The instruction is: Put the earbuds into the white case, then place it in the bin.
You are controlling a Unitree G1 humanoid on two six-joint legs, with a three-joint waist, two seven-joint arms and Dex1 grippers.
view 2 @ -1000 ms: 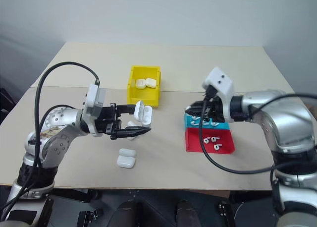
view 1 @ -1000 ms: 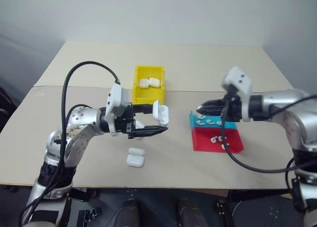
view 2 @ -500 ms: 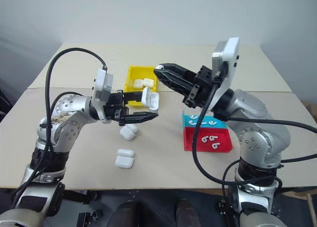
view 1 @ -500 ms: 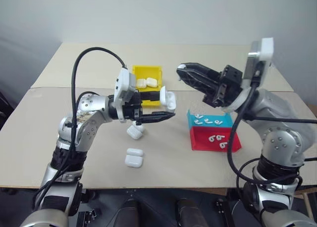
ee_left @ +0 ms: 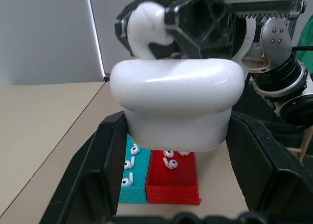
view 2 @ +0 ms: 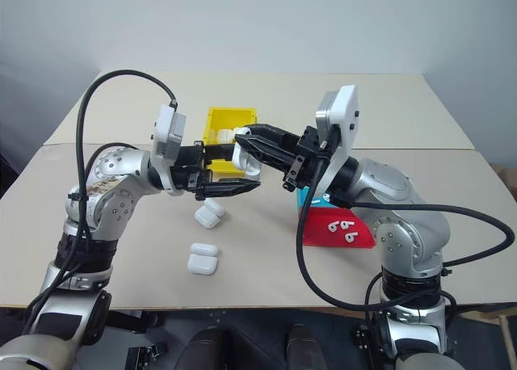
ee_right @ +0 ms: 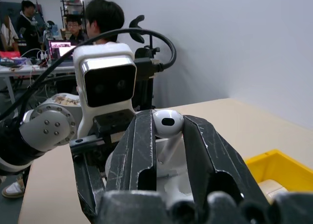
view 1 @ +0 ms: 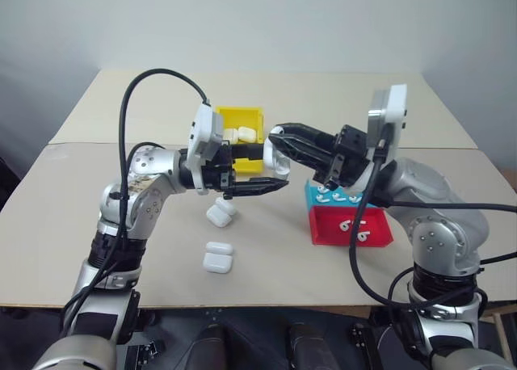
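Nearest on the beige table [view 1: 323, 281] an open spare case [view 1: 219, 258] is seen, and a little farther another spare case [view 1: 220, 214] lies below the raised arms. To the right, the red tray [view 1: 353, 228] and, just beyond it, the teal tray [view 1: 333, 197] are loaded with loose earbuds [view 1: 354, 229].

Above the table's middle, the white case [ee_left: 176, 99] is pinched at its body by the left gripper [view 1: 273, 167], whose fingers are pressed against its two sides, lid open. An earbud [ee_right: 167, 123] is clamped between the fingers of the right gripper [ee_right: 165, 136] and is held right at the case's mouth.

Both pieces are judged light, rigid and glossy, hence slippery; the earbud is best taken by its bulb with the stem left free to enter its socket, and the case by its flat sides, clear of the hinge.

Farther off, the yellow bin [view 1: 226, 114] is found, already containing finished cases [view 1: 241, 132]. The tabletop is matte and made of two joined boards. Behind it a plain grey wall is seen; people at desks appear in the right wrist view.
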